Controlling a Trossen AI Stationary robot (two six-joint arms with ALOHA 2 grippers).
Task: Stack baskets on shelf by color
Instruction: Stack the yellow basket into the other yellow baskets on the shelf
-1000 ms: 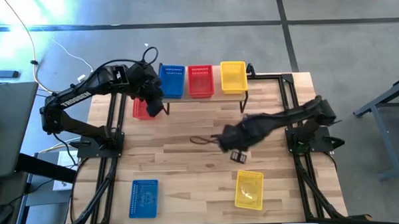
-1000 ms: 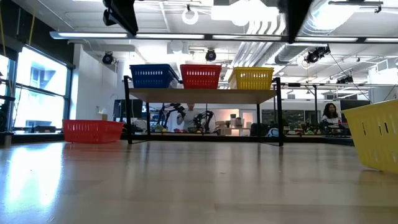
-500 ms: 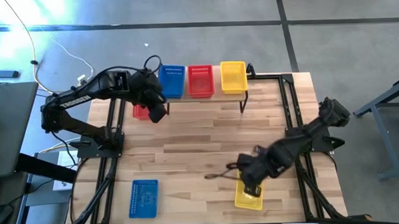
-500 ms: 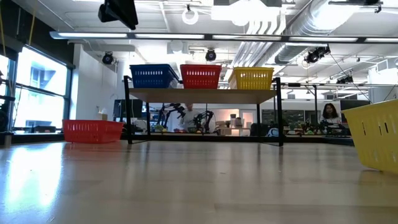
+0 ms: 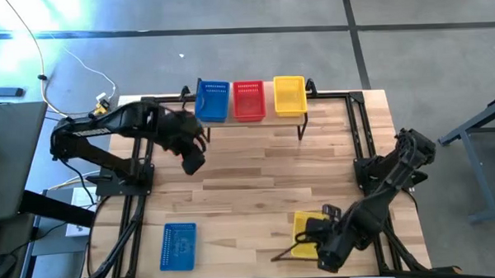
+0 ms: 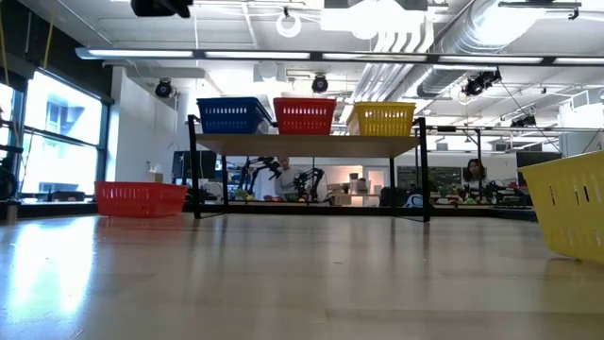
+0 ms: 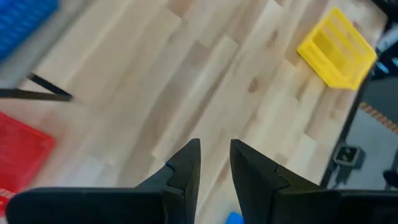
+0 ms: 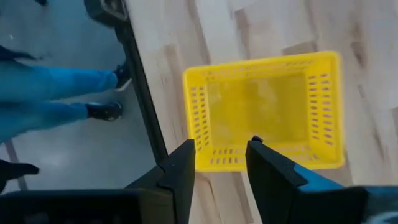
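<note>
No legible writing anywhere. My right gripper (image 8: 217, 155) hangs over the loose yellow basket (image 8: 264, 112) near the table's front edge, fingers spread, holding nothing. My left gripper (image 7: 214, 158) hovers mid-table near the shelf (image 5: 248, 121), fingers slightly parted, empty.

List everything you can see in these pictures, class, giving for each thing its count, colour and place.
baskets on the shelf: three stacks or singles, blue, red, yellow, side by side; how many in each cannot be told.
shelf: one, light wood on black legs, at the table's far edge.
red basket: one, on the table left of the shelf.
blue basket: one, near-left of the table.
yellow basket: one, near-right of the table, under the right gripper.
table: one, pale wood.
left gripper: empty, above the table near the shelf's left end.
right gripper: open, over the yellow basket.
</note>
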